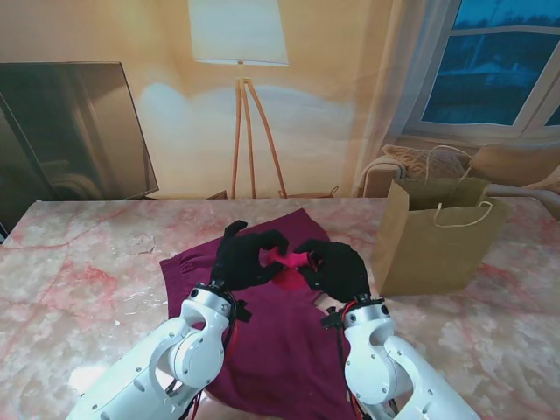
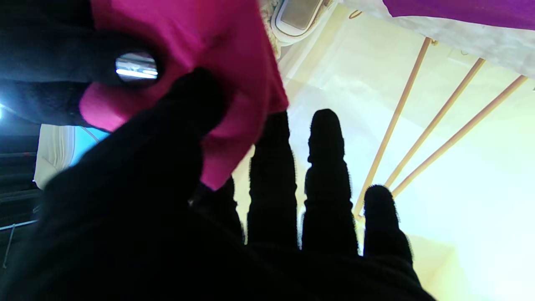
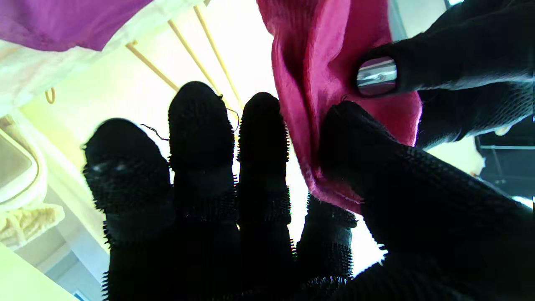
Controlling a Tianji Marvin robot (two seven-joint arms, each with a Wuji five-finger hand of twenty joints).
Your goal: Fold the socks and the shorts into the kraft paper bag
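Early stage, by my read: nothing in bag yet. Left hand (image 1: pixel 243 259) pinches one end of pink sock (image 1: pixel 292 260), thumb vs. fingers. Right hand (image 1: pixel 335 269) pinches other end, sock held up btwn hands, over shorts (image 1: pixel 280 350) lying unfolded on surface (image 1: pixel 79 262). Bag (image 1: pixel 433 241) stands open, well right of right hand. Second sock not seen; bag interior hidden.

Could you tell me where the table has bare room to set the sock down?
Bare marble lies left of the shorts, and nearer to me than the bag on the right. The middle is crowded: both hands hold the sock over the shorts.
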